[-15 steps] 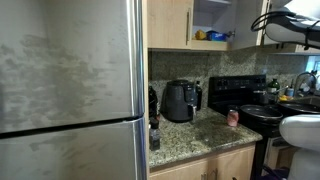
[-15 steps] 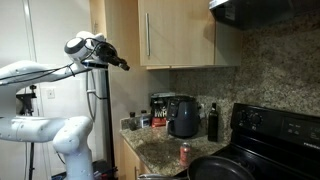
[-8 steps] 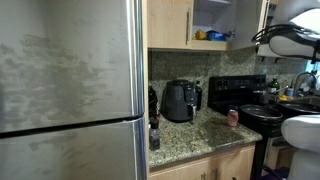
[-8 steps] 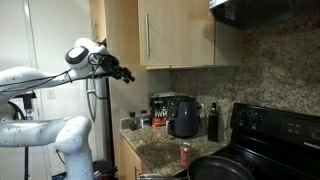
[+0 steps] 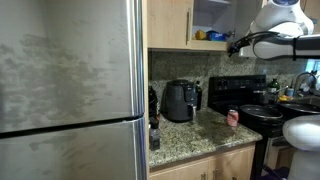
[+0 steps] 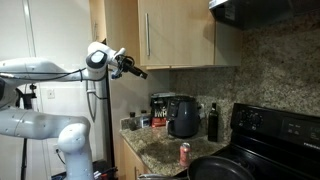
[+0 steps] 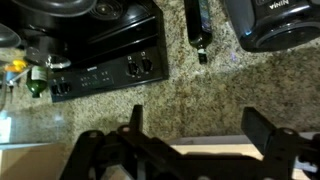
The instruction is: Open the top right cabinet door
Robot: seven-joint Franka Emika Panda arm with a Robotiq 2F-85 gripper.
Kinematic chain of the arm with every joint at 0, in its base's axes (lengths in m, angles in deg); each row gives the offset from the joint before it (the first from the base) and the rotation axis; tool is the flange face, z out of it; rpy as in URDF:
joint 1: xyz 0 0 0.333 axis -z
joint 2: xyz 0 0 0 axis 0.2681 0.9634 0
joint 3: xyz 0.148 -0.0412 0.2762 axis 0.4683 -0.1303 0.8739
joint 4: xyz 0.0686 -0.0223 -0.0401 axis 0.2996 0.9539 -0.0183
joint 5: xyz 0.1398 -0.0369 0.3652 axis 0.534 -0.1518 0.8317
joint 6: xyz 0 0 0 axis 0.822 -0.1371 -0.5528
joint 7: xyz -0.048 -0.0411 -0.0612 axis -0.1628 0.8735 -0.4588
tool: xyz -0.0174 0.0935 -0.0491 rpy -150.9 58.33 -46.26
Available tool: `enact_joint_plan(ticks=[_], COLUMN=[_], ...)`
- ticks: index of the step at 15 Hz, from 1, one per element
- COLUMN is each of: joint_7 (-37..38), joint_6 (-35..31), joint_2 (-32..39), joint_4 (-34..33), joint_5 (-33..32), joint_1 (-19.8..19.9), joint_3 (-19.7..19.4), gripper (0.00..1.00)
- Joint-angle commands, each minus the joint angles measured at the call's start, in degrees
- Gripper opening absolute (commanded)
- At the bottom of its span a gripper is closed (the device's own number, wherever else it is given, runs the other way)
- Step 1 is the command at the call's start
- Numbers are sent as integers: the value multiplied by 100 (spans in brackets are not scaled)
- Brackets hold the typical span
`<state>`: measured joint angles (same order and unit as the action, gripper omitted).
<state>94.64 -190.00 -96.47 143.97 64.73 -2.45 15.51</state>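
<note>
The top right cabinet door [image 6: 180,35] is a tall light-wood panel with a slim silver bar handle [image 6: 148,36] along its left edge. It stands swung outward; its panel [image 5: 247,15] shows narrow beside the cabinet's exposed shelf [image 5: 212,36]. My gripper [image 6: 140,72] is open, just below and left of the handle's lower end, touching nothing. It also shows under the open shelf [image 5: 232,46]. In the wrist view my gripper [image 7: 200,135] has its fingers [image 7: 268,132] spread wide over the granite counter [image 7: 220,90], nothing between them.
The twin wood door [image 5: 168,22] is shut beside a steel fridge [image 5: 70,90]. An air fryer [image 6: 185,116], a dark bottle [image 6: 212,122], a red can [image 6: 184,152] and a black stove [image 6: 270,130] lie below. A range hood [image 6: 250,10] hangs at the right.
The gripper went from shut to wide open. The arm swung toward the cabinet door, bringing the gripper close under the handle.
</note>
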Motion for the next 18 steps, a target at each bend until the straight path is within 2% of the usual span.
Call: enact_joint_plan(ticks=[1,5,9,18], joint_7=[-1107,-1873,-1711,-1730], joint_6=[-160,-414,-191,-321], joint_2=[306,282,-40,-294], joint_4=[-743,-1182,-1286,-1098], joint_5=[-6,-4,-225,-878], joint_1=[-81,9,667,1705], joint_3=[-104,-55,87,-278], gripper=[100,100,100,100])
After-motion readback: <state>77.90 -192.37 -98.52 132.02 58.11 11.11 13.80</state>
